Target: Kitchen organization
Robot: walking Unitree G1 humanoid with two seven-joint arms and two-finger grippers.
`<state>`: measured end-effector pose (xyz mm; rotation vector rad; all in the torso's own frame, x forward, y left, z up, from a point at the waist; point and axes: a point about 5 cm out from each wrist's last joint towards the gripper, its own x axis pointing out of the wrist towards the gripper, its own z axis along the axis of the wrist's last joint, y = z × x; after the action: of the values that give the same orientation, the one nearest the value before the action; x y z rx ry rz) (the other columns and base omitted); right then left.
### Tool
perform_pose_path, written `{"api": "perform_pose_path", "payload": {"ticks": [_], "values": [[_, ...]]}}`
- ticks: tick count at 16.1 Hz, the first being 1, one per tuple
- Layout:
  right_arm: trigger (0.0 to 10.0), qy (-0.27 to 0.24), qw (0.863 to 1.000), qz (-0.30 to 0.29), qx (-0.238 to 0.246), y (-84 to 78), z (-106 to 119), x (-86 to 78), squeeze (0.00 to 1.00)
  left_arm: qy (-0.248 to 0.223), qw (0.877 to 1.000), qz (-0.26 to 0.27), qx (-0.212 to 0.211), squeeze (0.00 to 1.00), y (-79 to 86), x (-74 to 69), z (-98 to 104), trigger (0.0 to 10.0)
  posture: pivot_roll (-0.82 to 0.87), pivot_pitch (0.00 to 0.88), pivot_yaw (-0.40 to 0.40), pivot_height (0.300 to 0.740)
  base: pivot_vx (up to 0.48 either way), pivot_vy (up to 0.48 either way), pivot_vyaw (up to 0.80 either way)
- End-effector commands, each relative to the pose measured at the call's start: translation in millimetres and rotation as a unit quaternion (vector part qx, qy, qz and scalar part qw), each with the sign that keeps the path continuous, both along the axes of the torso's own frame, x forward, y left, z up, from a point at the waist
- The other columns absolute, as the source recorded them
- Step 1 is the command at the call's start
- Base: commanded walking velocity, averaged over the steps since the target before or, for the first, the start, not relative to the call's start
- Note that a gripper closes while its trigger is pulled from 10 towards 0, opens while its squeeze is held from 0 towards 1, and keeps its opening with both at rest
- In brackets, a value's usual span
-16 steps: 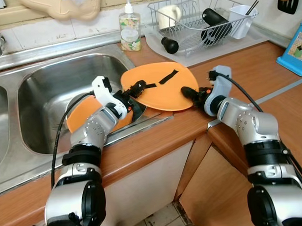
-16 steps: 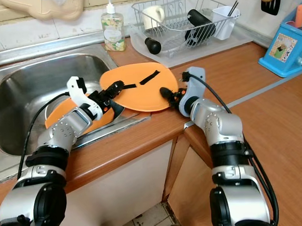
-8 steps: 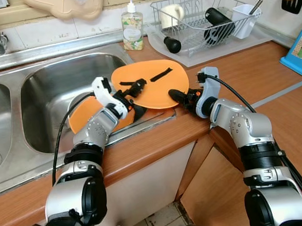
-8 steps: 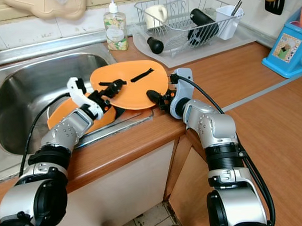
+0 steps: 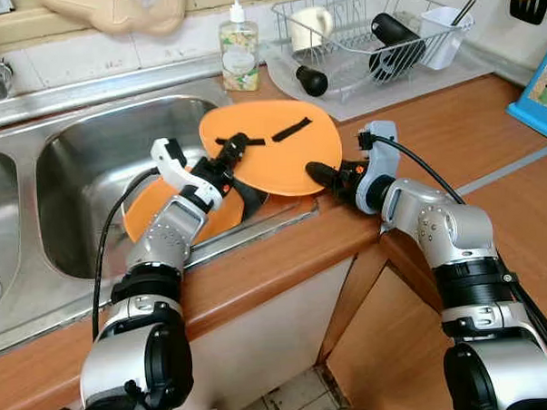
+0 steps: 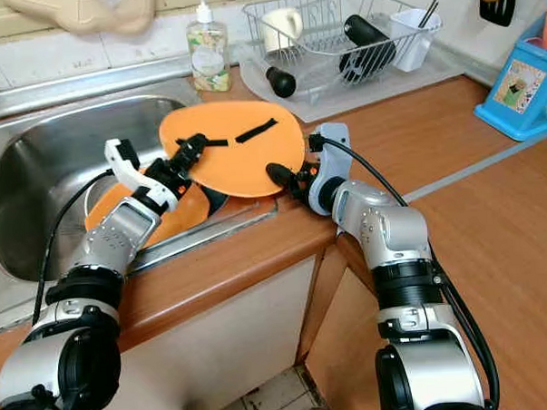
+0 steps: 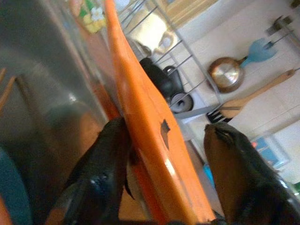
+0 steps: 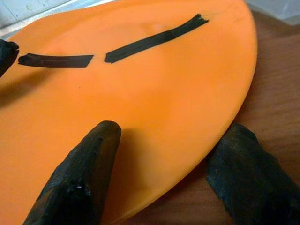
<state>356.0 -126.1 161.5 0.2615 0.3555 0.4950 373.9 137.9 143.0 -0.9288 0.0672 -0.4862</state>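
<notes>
An orange plate [image 5: 276, 155] with two black tape strips hangs tilted over the edge between the sink [image 5: 80, 150] and the wooden counter [image 5: 434, 134]. My left gripper [image 5: 235, 159] is wide open around its sink-side rim, one finger [image 7: 101, 183] under the plate and the other finger [image 7: 243, 178] over it. My right gripper [image 5: 319, 173] is shut on the counter-side rim; one finger [image 8: 77, 183] lies on the plate's face, the other [image 8: 248, 178] beneath the rim. A second orange plate [image 5: 145, 215] lies in the sink below my left arm.
A wire dish rack [image 5: 375, 37] with a cup, a black bottle and a white holder stands at the back of the counter. A soap bottle [image 5: 240, 52] stands behind the sink, a black knob-topped object [image 5: 311, 80] beside the rack, a blue box [image 5: 541, 89] far right.
Both grippers carried the plate leftward, toward the sink. My left gripper has since raised its rim, so the plate tilts more. The right gripper has barely moved in the last half second.
</notes>
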Motion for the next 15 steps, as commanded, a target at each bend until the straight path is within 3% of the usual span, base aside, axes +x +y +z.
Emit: {"api": "perform_pose_path", "payload": {"ticks": [1, 11, 15], "values": [[10.0, -0.035, 0.999, 0.002, -0.003, -0.1, 12, 0.6, 0.0, -0.017, 0.999, -0.004, -0.029, 0.0, 0.0, -1.2, 5, 0.0, -0.21, 0.0, 0.025, 0.74, 0.0, 0.0, 0.0], [10.0, -0.063, 0.998, 0.002, -0.008, -0.7, 22, 2.4, 0.0, -0.051, 0.997, -0.014, -0.051, 0.0, 2.1, -5.2, 16, 0.0, -0.2, 0.0, 0.026, 0.74, 0.0, 0.0, 0.0], [10.0, -0.114, 0.993, 0.017, -0.015, 2.9, 41, 0.4, 0.0, -0.084, 0.994, 0.031, -0.057, 0.0, 25.4, -10.0, 37, 0.0, -0.19, 0.0, 0.028, 0.74, 0.0, 0.0, 0.0]]}}
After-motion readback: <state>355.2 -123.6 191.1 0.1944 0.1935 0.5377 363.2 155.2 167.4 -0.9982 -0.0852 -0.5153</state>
